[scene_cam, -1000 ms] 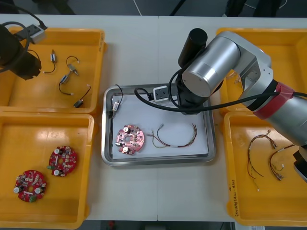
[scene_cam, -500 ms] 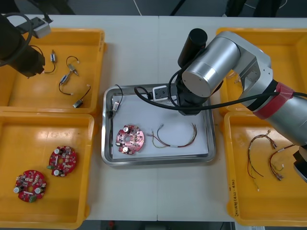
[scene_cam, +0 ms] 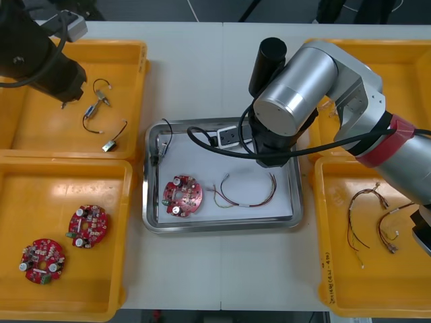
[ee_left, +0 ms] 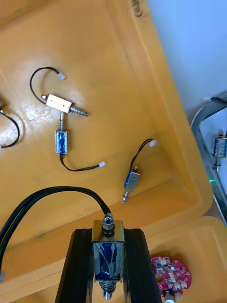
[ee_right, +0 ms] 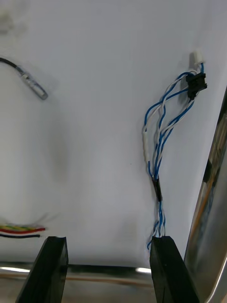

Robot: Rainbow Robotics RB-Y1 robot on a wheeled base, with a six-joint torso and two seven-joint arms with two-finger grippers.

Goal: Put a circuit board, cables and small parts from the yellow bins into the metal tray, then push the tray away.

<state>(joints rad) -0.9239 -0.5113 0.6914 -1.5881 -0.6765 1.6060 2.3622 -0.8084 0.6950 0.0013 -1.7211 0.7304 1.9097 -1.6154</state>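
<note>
My left gripper hangs over the upper left yellow bin, shut on a small metal part with a black lead. A few more small metal parts lie below it in that bin. The metal tray holds a red circuit board, a red and yellow cable and a small metal part. My right gripper stands open low over the tray's white floor. The blue and white cable lies loose there, its near end by one finger.
Two red circuit boards lie in the lower left bin. Several cables lie in the lower right bin. The right arm's silver body covers the tray's far right corner.
The left arm has moved right across the upper left bin, carrying the small metal part. The right arm has shifted slightly over the tray.
</note>
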